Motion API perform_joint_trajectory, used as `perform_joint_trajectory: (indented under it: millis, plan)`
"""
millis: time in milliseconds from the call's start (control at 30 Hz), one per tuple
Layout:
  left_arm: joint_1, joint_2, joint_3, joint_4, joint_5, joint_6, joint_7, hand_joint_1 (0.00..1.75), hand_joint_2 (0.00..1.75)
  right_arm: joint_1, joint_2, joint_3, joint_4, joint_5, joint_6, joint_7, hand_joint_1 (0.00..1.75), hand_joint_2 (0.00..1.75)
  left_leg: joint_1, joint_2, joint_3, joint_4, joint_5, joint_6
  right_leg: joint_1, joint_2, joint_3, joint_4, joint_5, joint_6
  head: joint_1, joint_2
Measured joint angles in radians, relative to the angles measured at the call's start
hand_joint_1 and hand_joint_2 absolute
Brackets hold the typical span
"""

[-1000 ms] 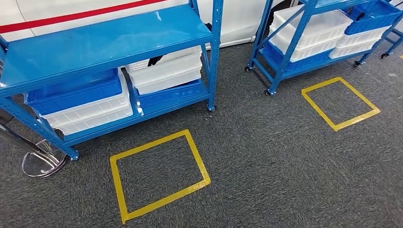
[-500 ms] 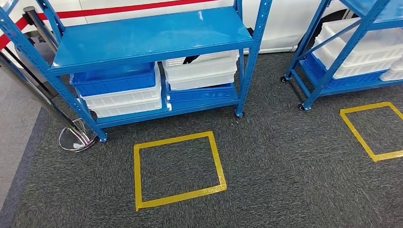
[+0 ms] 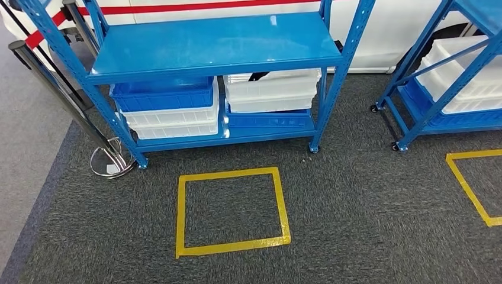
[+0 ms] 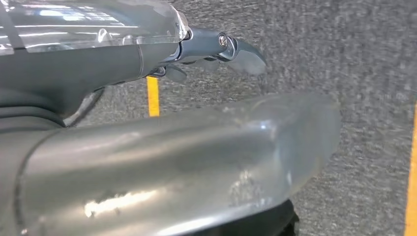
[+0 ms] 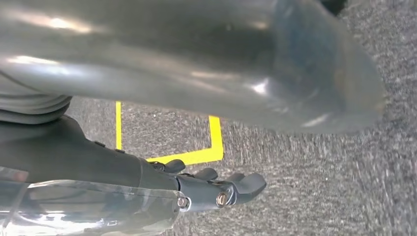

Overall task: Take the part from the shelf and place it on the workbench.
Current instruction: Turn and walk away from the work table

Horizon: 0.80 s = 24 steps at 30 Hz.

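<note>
Head view is showing the blue shelf (image 3: 216,44) straight ahead beyond the yellow floor square (image 3: 232,210), with a dark part (image 3: 258,76) apparently lying in the upper white bin (image 3: 272,89) on its lower level. My left hand (image 4: 216,54) and right hand (image 5: 216,189) are hanging empty, fingers loosely extended over the carpet (image 3: 367,207). I am judging I should be squaring up inside that square before reaching, low, under the top board.

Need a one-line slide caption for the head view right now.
Blue shelf rack holding blue and white bins, with a yellow taped square on dark carpet in front.
</note>
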<state>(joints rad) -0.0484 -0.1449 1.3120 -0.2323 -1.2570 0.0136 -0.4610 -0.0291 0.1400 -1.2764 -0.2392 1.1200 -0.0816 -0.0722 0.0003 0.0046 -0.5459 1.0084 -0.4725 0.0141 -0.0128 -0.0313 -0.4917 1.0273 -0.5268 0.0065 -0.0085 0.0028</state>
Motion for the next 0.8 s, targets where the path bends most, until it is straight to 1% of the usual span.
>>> perform_joint_trajectory:
  millis: [33, 67, 100, 167, 200, 233, 267, 300, 333, 367, 400, 433, 467, 500, 533, 567, 600, 633, 667, 700, 733, 767, 800]
  plan:
    - [0.002, 0.0, 0.001, 0.0, 0.0, 0.0, 0.0, 0.0, 0.0, 0.0, 0.0, 0.0, 0.0, 0.0, 0.001, 0.001, 0.0, 0.0, 0.002, -0.002, 0.012, -0.008, -0.001, 0.006, -0.001, 0.005, -0.002, 0.016, -0.002, 0.005, 0.001, 0.0]
    - [0.004, -0.001, 0.001, 0.0, 0.0, -0.001, 0.001, 0.0, 0.0, -0.001, 0.0, 0.0, 0.0, 0.0, 0.003, 0.002, 0.0, 0.0, 0.004, -0.003, 0.025, -0.015, -0.002, 0.011, -0.002, 0.012, -0.015, 0.044, -0.014, 0.01, 0.003, 0.0]
    - [0.003, -0.001, 0.002, 0.0, 0.0, -0.001, 0.001, 0.0, 0.0, -0.001, 0.0, -0.001, 0.0, 0.0, 0.005, 0.002, 0.0, 0.0, 0.005, -0.004, 0.035, -0.019, -0.004, 0.016, -0.003, 0.019, -0.042, 0.091, -0.035, 0.013, 0.005, 0.0]
    - [0.002, -0.001, 0.002, 0.0, 0.0, -0.001, 0.002, 0.0, 0.0, -0.001, 0.0, -0.003, 0.0, 0.0, 0.008, 0.003, 0.0, 0.0, 0.004, -0.006, 0.046, -0.02, -0.015, 0.021, -0.003, 0.026, -0.127, 0.209, -0.083, 0.018, 0.009, 0.0]
    - [0.002, -0.001, 0.003, 0.0, 0.0, -0.002, 0.003, 0.0, 0.0, 0.0, 0.0, -0.003, 0.0, 0.0, 0.009, 0.003, 0.0, 0.0, 0.004, -0.008, 0.054, -0.02, -0.022, 0.021, -0.003, 0.027, -0.165, 0.253, -0.094, 0.019, 0.01, 0.0]
    - [0.003, -0.001, 0.003, 0.0, 0.0, -0.002, 0.004, 0.0, 0.0, 0.001, 0.0, -0.004, 0.0, 0.0, 0.009, 0.004, 0.0, 0.0, 0.004, -0.011, 0.065, -0.02, -0.031, 0.02, -0.003, 0.027, -0.19, 0.266, -0.089, 0.019, 0.01, 0.0]
    - [0.005, -0.001, 0.003, 0.0, 0.0, -0.002, 0.004, 0.0, 0.0, 0.003, 0.0, -0.004, 0.0, 0.0, 0.009, 0.004, 0.0, 0.0, 0.004, -0.014, 0.079, -0.02, -0.041, 0.017, -0.003, 0.027, -0.197, 0.245, -0.065, 0.018, 0.01, 0.0]
    - [0.006, -0.002, 0.004, 0.0, 0.0, -0.003, 0.005, 0.0, 0.0, 0.006, -0.001, -0.005, 0.0, 0.0, 0.009, 0.004, 0.0, 0.0, 0.004, -0.017, 0.094, -0.02, -0.052, 0.015, -0.003, 0.027, -0.189, 0.192, -0.023, 0.015, 0.011, 0.0]
    - [0.007, -0.002, 0.004, 0.0, 0.0, -0.003, 0.005, 0.0, 0.0, 0.009, -0.002, -0.006, 0.0, 0.0, 0.009, 0.004, 0.0, 0.0, 0.004, -0.019, 0.107, -0.019, -0.064, 0.011, -0.003, 0.028, -0.178, 0.128, 0.032, 0.011, 0.012, 0.0]
    - [0.007, -0.003, 0.004, 0.0, 0.0, -0.004, 0.006, 0.0, 0.0, 0.011, -0.002, -0.007, 0.0, 0.0, 0.009, 0.004, 0.0, 0.0, 0.003, -0.021, 0.117, -0.019, -0.076, 0.006, 0.0, 0.028, -0.167, 0.075, 0.069, 0.005, 0.013, 0.0]
    - [0.006, -0.004, 0.005, 0.0, 0.0, -0.004, 0.006, 0.0, 0.0, 0.012, -0.003, -0.008, 0.0, 0.0, 0.009, 0.005, 0.0, 0.0, 0.002, -0.022, 0.123, -0.02, -0.087, 0.0, 0.002, 0.028, -0.16, 0.04, 0.095, -0.001, 0.014, 0.0]
    - [0.005, -0.005, 0.006, 0.0, 0.0, -0.004, 0.006, 0.0, 0.0, 0.012, -0.004, -0.009, 0.0, 0.0, 0.009, 0.005, 0.0, 0.0, 0.001, -0.023, 0.13, -0.018, -0.093, -0.006, 0.004, 0.029, -0.158, 0.023, 0.105, -0.007, 0.014, 0.0]
    - [0.003, -0.005, 0.006, 0.0, 0.0, -0.004, 0.006, 0.0, 0.0, 0.011, -0.004, -0.009, 0.0, 0.0, 0.009, 0.005, 0.0, 0.0, 0.0, -0.023, 0.135, -0.015, -0.095, -0.013, 0.006, 0.03, -0.153, 0.021, 0.096, -0.014, 0.014, 0.0]
    - [0.002, -0.005, 0.007, 0.0, 0.0, -0.004, 0.006, 0.0, 0.0, 0.01, -0.004, -0.009, 0.0, 0.0, 0.009, 0.005, 0.0, 0.0, 0.0, -0.022, 0.136, -0.005, -0.092, -0.018, 0.005, 0.031, -0.145, 0.018, 0.095, -0.02, 0.013, 0.0]
    - [0.002, -0.005, 0.008, 0.0, 0.0, -0.004, 0.006, 0.0, 0.0, 0.01, -0.004, -0.01, 0.0, 0.0, 0.01, 0.005, 0.0, 0.0, 0.001, -0.021, 0.129, 0.022, -0.085, -0.023, 0.003, 0.031, -0.134, 0.013, 0.09, -0.027, 0.013, 0.0]
    - [0.002, -0.005, 0.009, 0.0, 0.0, -0.004, 0.006, 0.0, 0.0, 0.01, -0.004, -0.011, 0.0, 0.0, 0.01, 0.005, 0.0, 0.0, 0.002, -0.018, 0.108, 0.064, -0.082, -0.027, 0.002, 0.03, -0.122, 0.01, 0.083, -0.033, 0.011, 0.0]
    - [0.001, -0.005, 0.01, 0.0, 0.0, -0.004, 0.006, 0.0, 0.0, 0.01, -0.004, -0.012, 0.0, 0.0, 0.011, 0.005, 0.0, 0.0, 0.003, -0.015, 0.073, 0.124, -0.09, -0.032, 0.0, 0.029, -0.109, 0.008, 0.075, -0.038, 0.01, 0.0]
    - [0.0, -0.005, 0.01, 0.0, 0.0, -0.004, 0.006, 0.0, 0.0, 0.01, -0.004, -0.013, 0.0, 0.0, 0.011, 0.005, 0.0, 0.0, 0.005, -0.013, 0.03, 0.189, -0.111, -0.038, 0.001, 0.029, -0.098, 0.006, 0.065, -0.042, 0.009, 0.0]
    - [0.0, -0.005, 0.011, 0.0, 0.0, -0.005, 0.006, 0.0, 0.0, 0.009, -0.004, -0.014, 0.0, 0.0, 0.011, 0.005, 0.0, 0.0, 0.006, -0.012, -0.013, 0.245, -0.142, -0.042, 0.001, 0.029, -0.087, 0.006, 0.054, -0.044, 0.008, 0.0]
    - [0.001, -0.005, 0.011, 0.0, 0.0, -0.005, 0.006, 0.0, 0.0, 0.01, -0.004, -0.014, 0.0, 0.0, 0.011, 0.005, 0.0, 0.0, 0.007, -0.012, -0.05, 0.28, -0.175, -0.045, 0.001, 0.03, -0.074, 0.006, 0.044, -0.044, 0.009, 0.0]
    - [0.003, -0.005, 0.011, 0.0, 0.0, -0.005, 0.006, 0.0, 0.0, 0.01, -0.004, -0.014, 0.0, 0.0, 0.012, 0.005, 0.0, 0.0, 0.008, -0.012, -0.074, 0.288, -0.196, -0.045, 0.001, 0.031, -0.06, 0.006, 0.032, -0.044, 0.008, 0.0]
    - [0.004, -0.005, 0.011, 0.0, 0.001, -0.005, 0.006, 0.0, 0.0, 0.01, -0.004, -0.014, 0.0, 0.0, 0.012, 0.005, 0.0, 0.0, 0.008, -0.011, -0.086, 0.269, -0.194, -0.044, 0.001, 0.032, -0.044, 0.006, 0.021, -0.043, 0.008, 0.0]
    - [0.006, -0.005, 0.012, 0.0, 0.001, -0.005, 0.006, 0.0, 0.0, 0.01, -0.004, -0.014, 0.0, 0.001, 0.012, 0.004, 0.0, 0.0, 0.008, -0.011, -0.087, 0.225, -0.165, -0.039, 0.001, 0.032, -0.027, 0.006, 0.008, -0.041, 0.008, 0.0]
